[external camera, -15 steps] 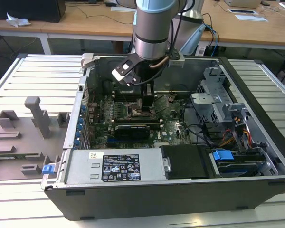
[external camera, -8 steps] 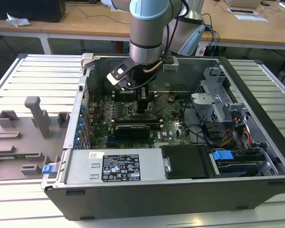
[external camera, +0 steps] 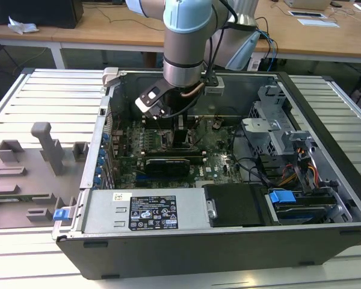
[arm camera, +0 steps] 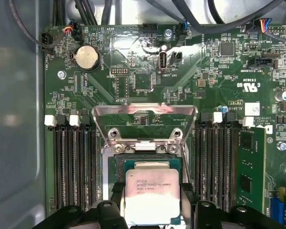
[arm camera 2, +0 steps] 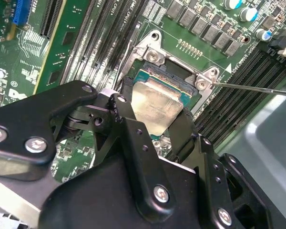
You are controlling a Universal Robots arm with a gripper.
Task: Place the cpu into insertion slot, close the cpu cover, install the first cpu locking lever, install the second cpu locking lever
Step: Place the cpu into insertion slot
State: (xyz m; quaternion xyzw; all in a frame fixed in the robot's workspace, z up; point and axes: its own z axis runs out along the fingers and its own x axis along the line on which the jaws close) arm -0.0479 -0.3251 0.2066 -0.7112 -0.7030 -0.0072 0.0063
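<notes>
In both wrist views my gripper (arm camera 2: 155, 117) (arm camera: 151, 194) is shut on the cpu (arm camera 2: 157, 105) (arm camera: 152, 195), a flat square chip with a silvery top, one black finger (arm camera 2: 126, 121) on each of two opposite sides. The chip sits level, directly over the insertion slot (arm camera: 152, 164) (arm camera 2: 169, 78), whose far edge shows beyond it; I cannot tell whether it rests in the slot. The cpu cover (arm camera: 145, 125) stands swung open at the slot's hinge end. A thin locking lever (arm camera 2: 257, 88) sticks out beside the slot. In the exterior view the gripper (external camera: 175, 133) is low inside the open computer case.
Rows of long black memory slots (arm camera: 74, 167) (arm camera: 219, 162) flank the socket. The case wall (external camera: 102, 150), a power supply (external camera: 147, 211), a drive cage (external camera: 277, 129) and cables (external camera: 301, 168) surround the board. Grey fixtures (external camera: 42, 150) stand on the table at the exterior view's left.
</notes>
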